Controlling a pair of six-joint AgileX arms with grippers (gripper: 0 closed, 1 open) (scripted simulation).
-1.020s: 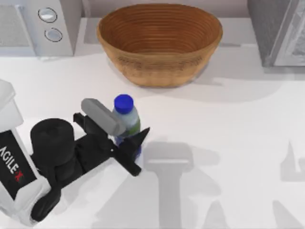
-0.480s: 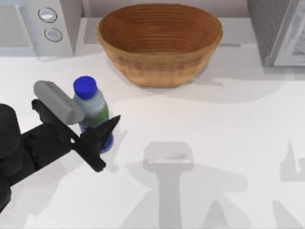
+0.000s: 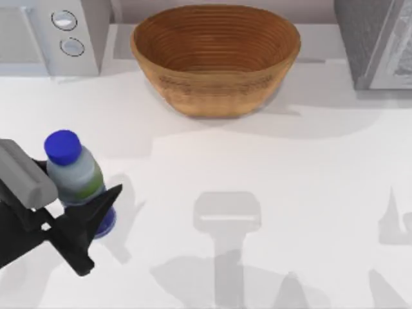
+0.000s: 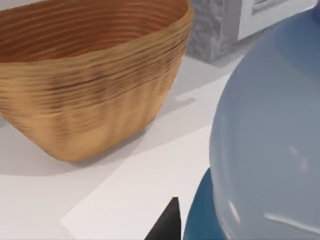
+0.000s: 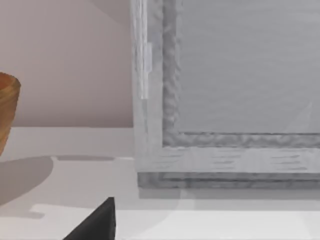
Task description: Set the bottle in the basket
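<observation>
Since half a second ago the bottle and the left claw have moved further toward the left side of the bench and nearer the front edge, so they now sit farther from the basket than before; a second ago they were close to the middle of the bench, just in front of the basket. The basket itself has not moved and stands at the back centre, with nothing in it.

The left claw is clamped around the bottle, one grey finger pressed to its left flank and one dark finger against its right. The bottle stands roughly upright with its blue cap on top, well apart from the basket. The arm behind the claw runs off the left edge of the top view.

In the left wrist view the bottle's pale body looms close, with the basket beyond it.

For the right claw, open or closed cannot be told.
</observation>
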